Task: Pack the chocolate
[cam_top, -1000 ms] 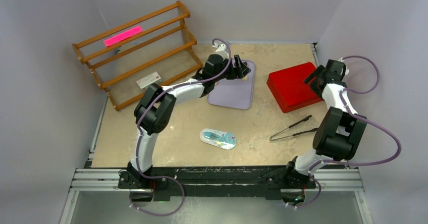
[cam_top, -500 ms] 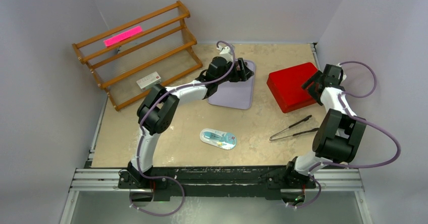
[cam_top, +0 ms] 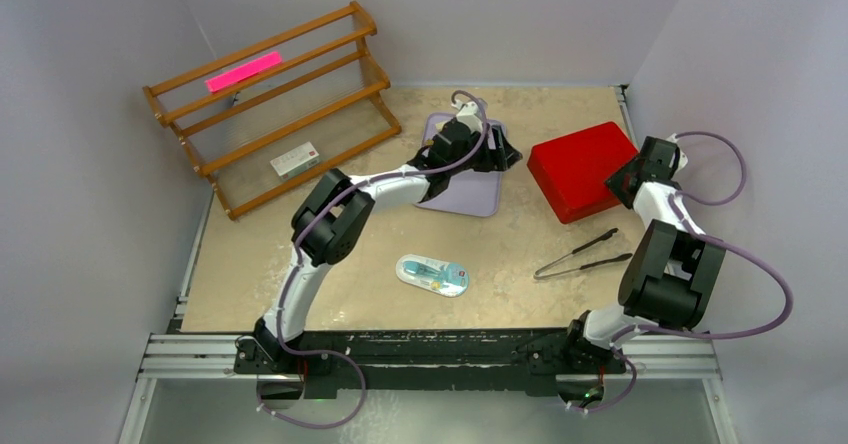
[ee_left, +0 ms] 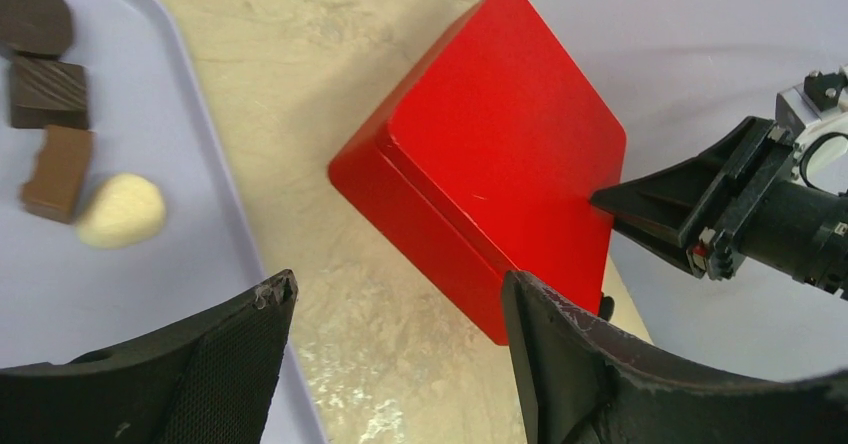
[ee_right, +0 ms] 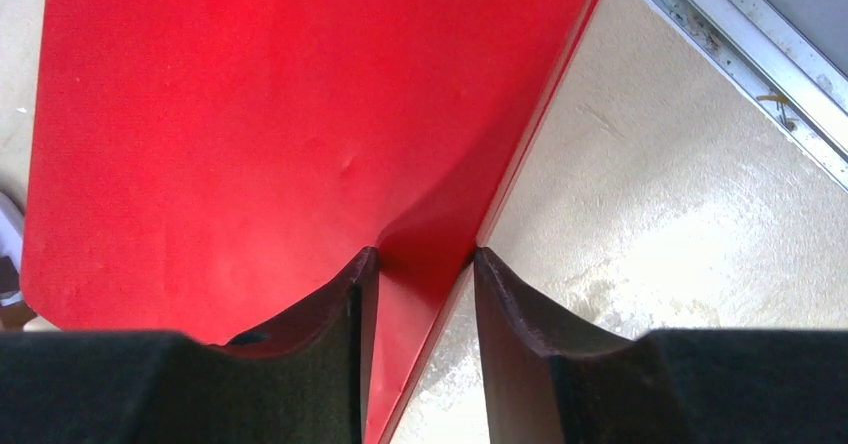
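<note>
Several chocolate pieces lie on the lavender tray [ee_left: 150, 294] in the left wrist view: a dark round one [ee_left: 35, 19], a dark square one [ee_left: 48, 92], a brown block [ee_left: 58, 169] and a cream one [ee_left: 122, 209]. My left gripper [ee_left: 395, 294] is open and empty over the tray's right edge [cam_top: 470, 199], pointing at the closed red box [ee_left: 500, 164]. My right gripper [ee_right: 418, 254] straddles the red box's [ee_right: 250, 114] right edge with a narrow gap, and both fingers touch red. From above it [cam_top: 622, 179] sits at the box's [cam_top: 575, 169] right corner.
Black tongs [cam_top: 580, 254] lie on the table in front of the red box. An oval blue-and-white packet [cam_top: 432, 275] lies at the near middle. A wooden rack [cam_top: 270, 114] with a pink label [cam_top: 243, 71] stands at the back left.
My left gripper has moved right along the tray toward the red box. My right gripper has moved nearer along the box's right side and onto its edge.
</note>
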`<state>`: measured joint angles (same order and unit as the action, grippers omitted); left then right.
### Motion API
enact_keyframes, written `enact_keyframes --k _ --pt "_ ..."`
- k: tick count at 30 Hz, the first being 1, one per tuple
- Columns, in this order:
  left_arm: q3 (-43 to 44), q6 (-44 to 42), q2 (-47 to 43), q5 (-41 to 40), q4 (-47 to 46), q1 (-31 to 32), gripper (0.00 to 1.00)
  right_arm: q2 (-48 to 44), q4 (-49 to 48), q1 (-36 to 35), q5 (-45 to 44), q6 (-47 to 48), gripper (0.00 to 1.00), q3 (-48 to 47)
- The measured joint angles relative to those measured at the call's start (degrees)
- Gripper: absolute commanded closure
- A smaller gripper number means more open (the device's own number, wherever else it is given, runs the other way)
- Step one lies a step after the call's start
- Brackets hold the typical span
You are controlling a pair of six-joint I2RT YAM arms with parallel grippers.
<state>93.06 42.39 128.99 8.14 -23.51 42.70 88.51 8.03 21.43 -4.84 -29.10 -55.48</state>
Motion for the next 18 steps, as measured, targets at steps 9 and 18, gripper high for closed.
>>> enact_keyframes --k 9,18 --pt "3.9 0.0 3.0 -0.9 0.7 3.3 0.29 -1.9 -7.5 0.5 1.4 0.1 0.78 4.5" --pt "7.3 -0.2 5.6 -1.1 2.2 4.9 0.31 -1.8 -9.4 0.8 3.3 1.4 0.81 5.0"
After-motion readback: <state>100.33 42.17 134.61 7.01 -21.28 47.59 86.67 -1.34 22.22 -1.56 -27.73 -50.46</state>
